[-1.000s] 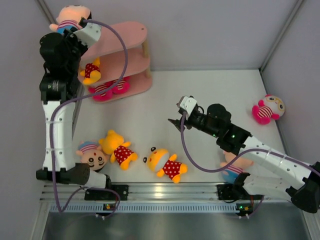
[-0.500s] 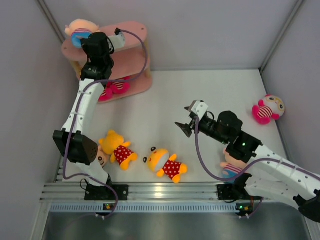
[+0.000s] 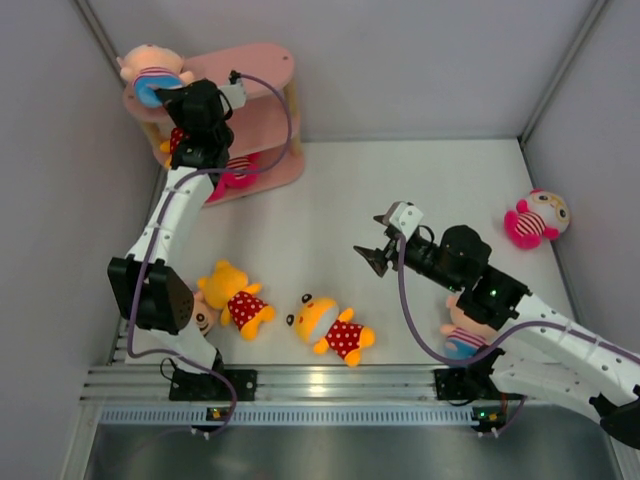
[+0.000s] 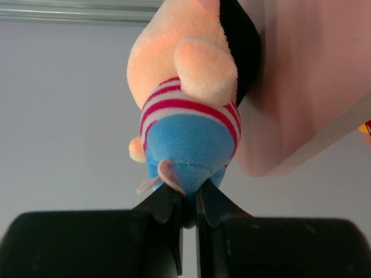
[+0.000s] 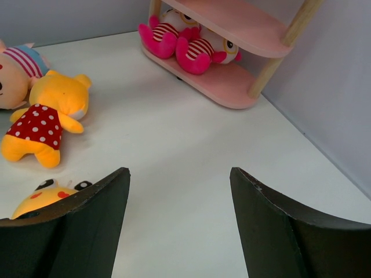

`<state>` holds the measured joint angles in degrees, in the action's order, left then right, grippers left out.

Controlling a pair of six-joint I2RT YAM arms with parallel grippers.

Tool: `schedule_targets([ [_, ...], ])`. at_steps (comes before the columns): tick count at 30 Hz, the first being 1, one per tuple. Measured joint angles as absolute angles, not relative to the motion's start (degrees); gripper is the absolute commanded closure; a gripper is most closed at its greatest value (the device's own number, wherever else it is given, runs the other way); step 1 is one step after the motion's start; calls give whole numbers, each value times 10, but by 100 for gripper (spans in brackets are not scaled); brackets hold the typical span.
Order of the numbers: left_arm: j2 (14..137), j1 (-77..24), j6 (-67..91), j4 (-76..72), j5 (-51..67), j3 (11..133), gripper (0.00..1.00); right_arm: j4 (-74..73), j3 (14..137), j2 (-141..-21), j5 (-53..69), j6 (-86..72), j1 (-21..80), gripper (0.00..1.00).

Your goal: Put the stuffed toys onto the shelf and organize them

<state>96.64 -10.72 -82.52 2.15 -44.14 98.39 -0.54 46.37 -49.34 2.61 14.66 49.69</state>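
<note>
My left gripper [image 3: 172, 97] is shut on the blue shorts of a boy doll [image 3: 150, 68] and holds it at the left end of the pink shelf's [image 3: 262, 98] top board. In the left wrist view the gripper [image 4: 186, 196] pinches the doll [image 4: 185, 110] beside the pink board [image 4: 307, 87]. A yellow bear [image 3: 177, 140] lies on the middle tier and pink dolls [image 3: 232, 176] on the bottom tier. My right gripper [image 3: 371, 256] is open and empty above the table; in its wrist view the gripper [image 5: 179, 174] faces the shelf [image 5: 232, 84].
On the table lie two yellow bears [image 3: 236, 296] [image 3: 332, 326], a boy doll [image 3: 200, 320] partly behind the left arm, another boy doll [image 3: 464, 336] under the right arm, and a pink doll [image 3: 536, 218] at the far right. Grey walls enclose the table.
My left arm has lowered and turned its gripper, keeping the boy doll at the top board's left end. My right gripper has drifted slightly right and nearer.
</note>
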Motion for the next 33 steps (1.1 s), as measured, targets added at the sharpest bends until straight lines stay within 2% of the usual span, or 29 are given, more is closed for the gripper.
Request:
schedule_targets([
  [1, 966, -107, -825, 18, -443, 983, 100, -5, 464, -493, 26, 146, 497, 30],
  [3, 965, -107, -826, 11, -445, 976, 88, -5, 462, -493, 26, 144, 497, 30],
  [4, 964, -106, -826, 8, -446, 971, 74, -6, 461, -493, 26, 143, 497, 30],
  [5, 962, -106, -827, 7, -446, 966, 55, -6, 460, -493, 26, 143, 497, 29],
  [8, 956, -106, -825, 4, -444, 951, 40, -9, 457, -493, 26, 138, 497, 29],
  [11, 938, -106, -817, 3, -437, 930, 32, -11, 457, -493, 23, 131, 497, 28],
  [15, 902, -106, -806, 4, -415, 899, 20, -49, 470, -506, -16, 91, 497, 13],
  [16, 895, -106, -803, 3, -411, 894, 8, -71, 483, -518, -42, 69, 497, 12],
  [17, 886, -106, -800, 2, -402, 886, 2, -103, 501, -531, -71, 48, 497, 11],
  [19, 860, -108, -788, 4, -377, 863, 2, -186, 558, -575, -142, -32, 495, 10],
  [22, 823, -110, -762, 15, -334, 837, 2, -330, 649, -642, -230, -181, 473, 1],
  [24, 807, -111, -731, 23, -310, 835, 2, -408, 663, -659, -261, -268, 442, 1],
  [28, 781, -113, -656, 39, -263, 830, 2, -567, 616, -656, -320, -447, 383, 1],
  [33, 732, -113, -566, 84, -203, 807, 2, -693, 535, -581, -346, -623, 376, 0],
])
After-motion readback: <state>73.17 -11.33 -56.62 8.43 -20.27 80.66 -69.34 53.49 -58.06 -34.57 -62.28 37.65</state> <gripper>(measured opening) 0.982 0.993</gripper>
